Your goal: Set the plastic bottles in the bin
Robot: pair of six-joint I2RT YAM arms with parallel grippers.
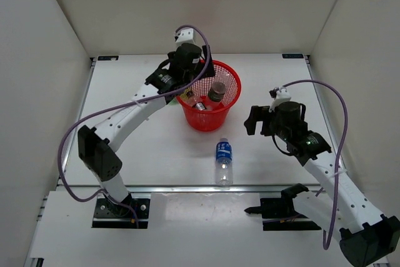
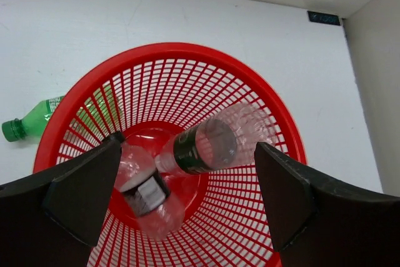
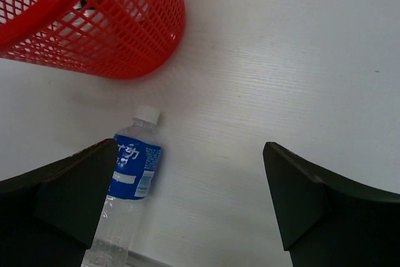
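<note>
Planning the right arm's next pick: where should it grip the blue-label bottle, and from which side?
Grip the blue-label bottle across its labelled mid-body, from straight above. It lies flat on the table, cap toward the bin, so both round sides are free.

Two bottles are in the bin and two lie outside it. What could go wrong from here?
1. The blue-label bottle lies on its side with its base near the near edge of the table. A poor pinch by the open right tool might roll it off.
2. The green bottle lies close beside the bin. The open left tool, now over the bin, might bump or tip the bin when reaching down for it.
</note>
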